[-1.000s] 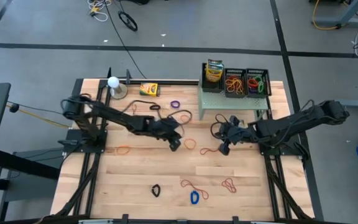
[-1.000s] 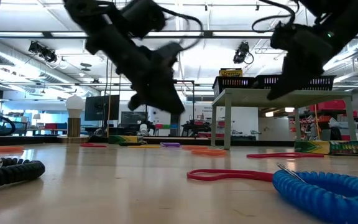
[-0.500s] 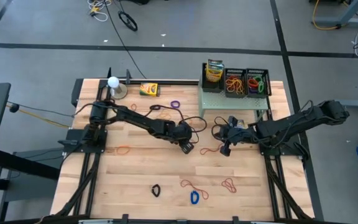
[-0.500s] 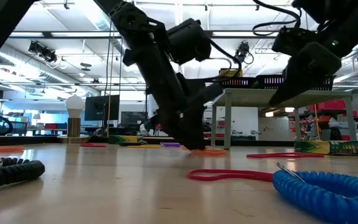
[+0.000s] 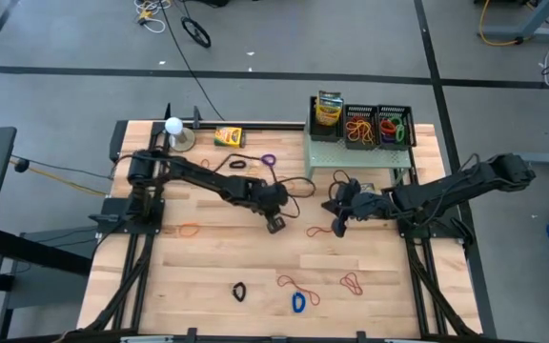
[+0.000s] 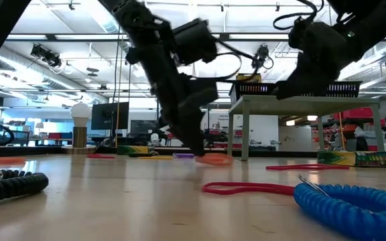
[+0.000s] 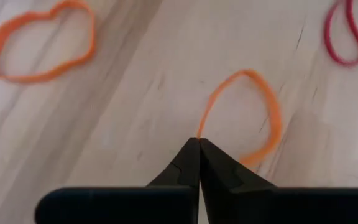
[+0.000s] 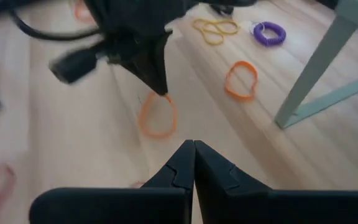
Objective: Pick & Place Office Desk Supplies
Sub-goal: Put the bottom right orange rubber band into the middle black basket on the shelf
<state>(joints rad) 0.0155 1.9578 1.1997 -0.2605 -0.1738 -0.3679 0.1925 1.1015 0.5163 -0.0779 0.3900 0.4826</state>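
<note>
The left gripper (image 7: pixel 199 142) is down at the wooden surface (image 5: pixel 208 276), its jaws pressed together on the edge of an orange rubber band (image 7: pixel 253 118). The rest of the loop lies flat just past the jaw tips. This looks like the picking-up step. Next, the arm likely needs to lift the band and hand it over to the right gripper. The right gripper (image 8: pixel 193 144) waits nearby, jaws pressed together, holding nothing.
</note>
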